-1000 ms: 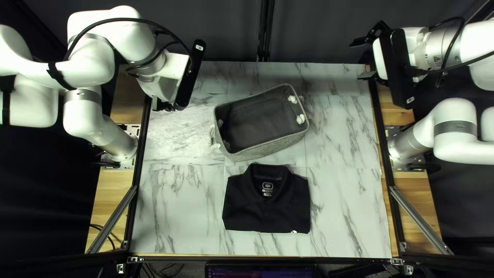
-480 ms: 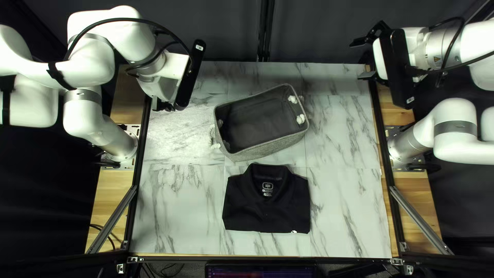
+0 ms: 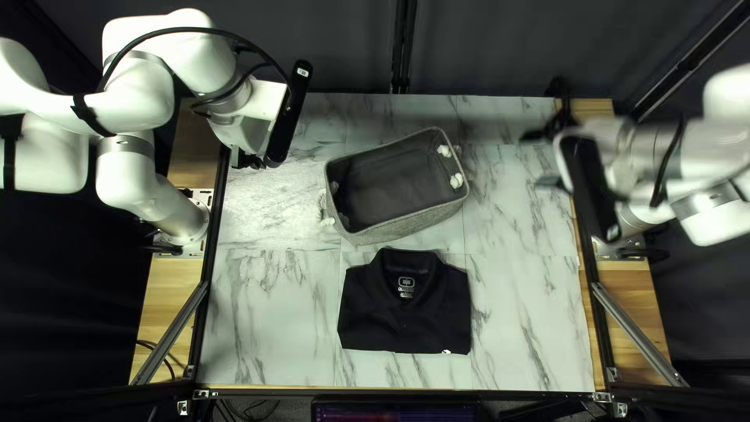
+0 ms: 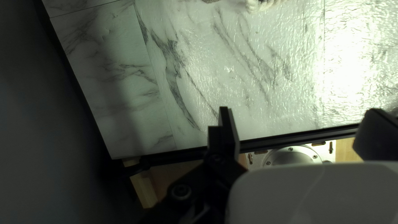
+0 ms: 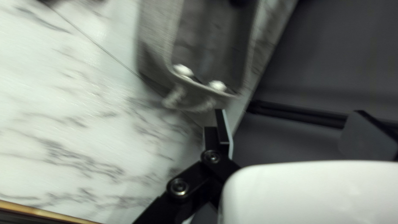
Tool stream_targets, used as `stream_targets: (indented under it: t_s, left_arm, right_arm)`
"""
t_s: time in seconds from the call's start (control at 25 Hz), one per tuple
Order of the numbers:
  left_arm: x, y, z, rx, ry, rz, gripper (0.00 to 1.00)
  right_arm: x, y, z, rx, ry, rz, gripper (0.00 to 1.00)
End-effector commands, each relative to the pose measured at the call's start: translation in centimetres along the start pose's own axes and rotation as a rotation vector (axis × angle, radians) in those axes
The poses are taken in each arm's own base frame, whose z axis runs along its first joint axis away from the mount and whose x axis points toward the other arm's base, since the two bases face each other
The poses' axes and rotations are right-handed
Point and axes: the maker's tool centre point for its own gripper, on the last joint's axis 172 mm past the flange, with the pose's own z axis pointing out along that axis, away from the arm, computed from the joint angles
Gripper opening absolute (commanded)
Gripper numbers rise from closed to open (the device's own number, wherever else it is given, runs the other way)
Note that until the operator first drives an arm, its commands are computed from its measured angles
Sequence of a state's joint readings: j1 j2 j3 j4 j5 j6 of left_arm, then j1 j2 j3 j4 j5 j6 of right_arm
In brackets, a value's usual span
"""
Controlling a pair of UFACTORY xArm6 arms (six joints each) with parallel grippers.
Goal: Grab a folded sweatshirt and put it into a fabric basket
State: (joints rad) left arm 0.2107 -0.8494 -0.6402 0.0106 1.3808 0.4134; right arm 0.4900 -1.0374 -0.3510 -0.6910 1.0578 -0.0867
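Note:
The folded black sweatshirt (image 3: pixel 405 312), collared, lies flat on the table just nearer than the grey fabric basket (image 3: pixel 406 224), which stands upright and slightly turned. My left gripper (image 3: pixel 250 162) hangs high, left of the basket; in the left wrist view my left gripper (image 4: pixel 299 111) is open with nothing between its fingers. Over the table's right side is my right gripper (image 3: pixel 541 159), blurred and well apart from the basket. The right wrist view shows my right gripper (image 5: pixel 290 112) open and holding nothing, with the basket (image 5: pixel 155 58) ahead of it, rope handle nearest.
The marble-patterned table (image 3: pixel 523 312) has bare surface on both sides of the sweatshirt. Black rails (image 3: pixel 207 270) run along its side edges, and a dark curtain (image 3: pixel 484 47) hangs behind the far edge. A screen (image 3: pixel 394 411) sits below the near edge.
My right arm has swung from beyond the table's far right corner toward the near side, its gripper now over the right part. My left arm, the basket and the sweatshirt have stayed still.

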Motion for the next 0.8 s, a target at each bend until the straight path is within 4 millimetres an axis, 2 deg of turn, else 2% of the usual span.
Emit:
stream_targets:
  t_s: [0.04,0.16,0.28,0.4,0.52,0.64,0.72,0.8]
  left_arm:
    - [3.2,2.5,0.4,-0.038,0.085,-0.074,1.00]
    - [6.9,5.0,0.7,-0.057,0.153,-0.138,1.00]
    - [8.8,7.4,1.6,-0.082,0.188,-0.187,1.00]
    - [8.7,7.8,2.5,-0.102,0.198,-0.210,1.00]
    - [8.7,8.2,2.1,-0.115,0.206,-0.225,1.00]
    - [9.3,10.4,2.3,-0.126,0.204,-0.230,1.00]
    - [9.5,11.4,2.7,-0.130,0.194,-0.233,1.00]
    - [10.0,12.1,2.7,-0.136,0.188,-0.235,1.00]
  right_arm:
    - [0.1,-2.0,1.4,0.025,0.007,-0.014,1.00]
    - [0.4,-2.9,2.3,0.044,0.015,-0.029,1.00]
    - [0.0,-3.3,2.9,0.057,0.022,-0.039,1.00]
    - [-0.6,-3.8,4.4,0.067,0.031,-0.029,1.00]
    - [-1.4,-4.7,6.8,0.090,0.045,-0.024,1.00]
    - [-1.7,-5.5,8.0,0.111,0.072,-0.039,1.00]
    - [-1.4,-6.0,8.5,0.122,0.085,-0.044,1.00]
    - [0.0,-6.8,9.0,0.135,0.093,-0.051,1.00]
